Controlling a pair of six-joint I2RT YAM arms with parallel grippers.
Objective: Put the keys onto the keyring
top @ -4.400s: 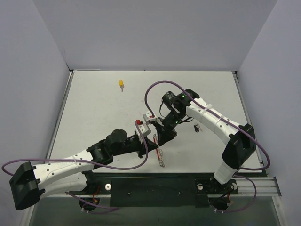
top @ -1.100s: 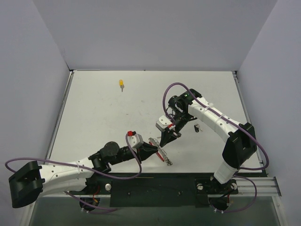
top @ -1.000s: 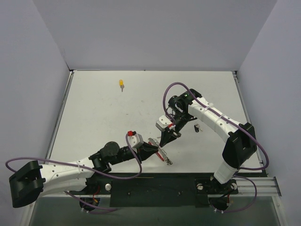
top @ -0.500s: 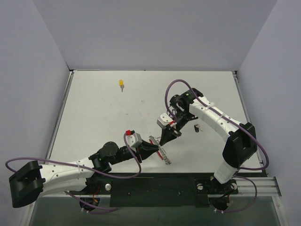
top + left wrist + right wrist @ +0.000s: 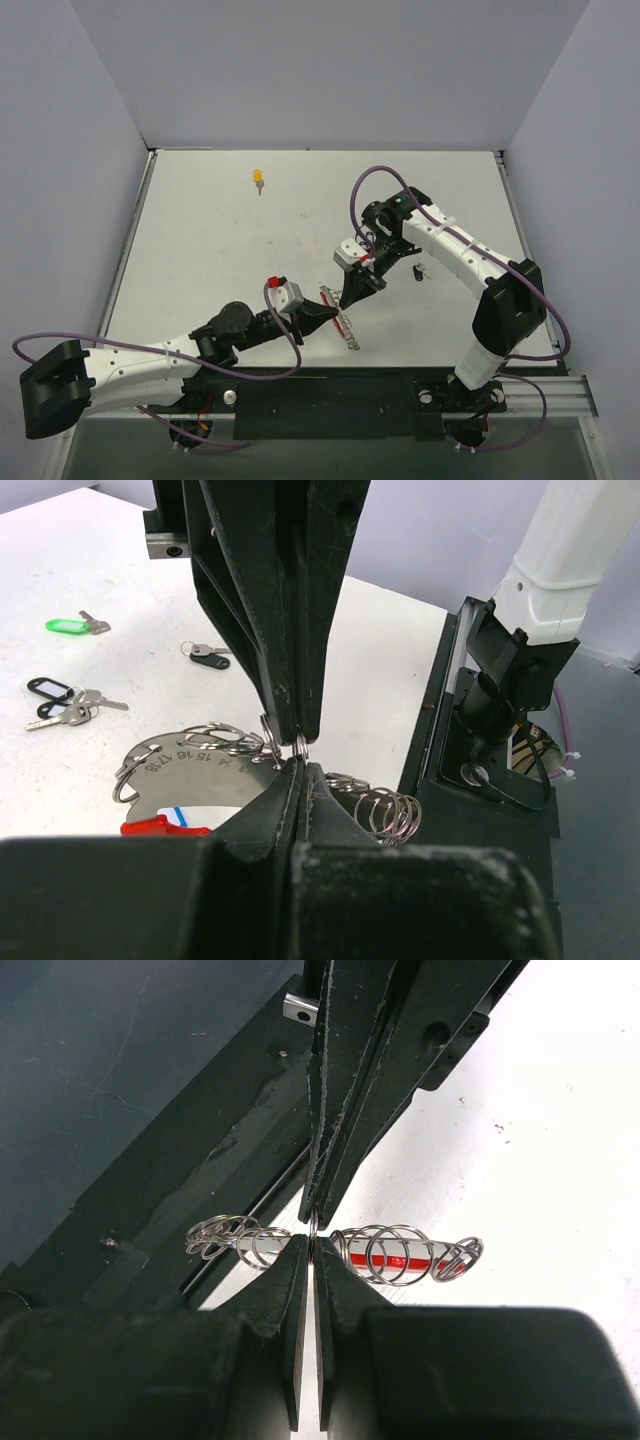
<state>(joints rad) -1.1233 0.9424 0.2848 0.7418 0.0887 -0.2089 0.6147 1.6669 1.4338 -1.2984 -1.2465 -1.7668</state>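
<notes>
Two-arm grasp on the keyring (image 5: 195,768), held well above the front part of the table (image 5: 200,240), between the two arms; the left gripper (image 5: 300,772) is clenched, its tips meeting on one of the small split rings (image 5: 385,812) strung along the loop; the right gripper (image 5: 284,730) comes down from above, likewise clenched, and pinches the wire right beside the left tips, so that the two pairs nearly touch. The loose keys lie apart on the table: a green-tagged key (image 5: 66,625), a black-tagged key (image 5: 208,659), a black-tagged pair (image 5: 55,700) and, far off towards the back, a yellow-tagged key (image 5: 259,178).

Handling, as judged: the keyring is light, thin and springy; its wire is smooth metal and likely to slip or twist within flat pads; the hanging rings and the numbered plate (image 5: 160,760) will probably swing when it is moved. The best hold appears to be on the bare wire close to the opening, one gripper on each side, leaving the red arc (image 5: 155,827) free; a grip on a dangling split ring alone would let the loop pivot. Each key is small, stiff and flat; its plastic tag offers the thicker, less slippery purchase, leaving the metal bow and its hole exposed for threading.
</notes>
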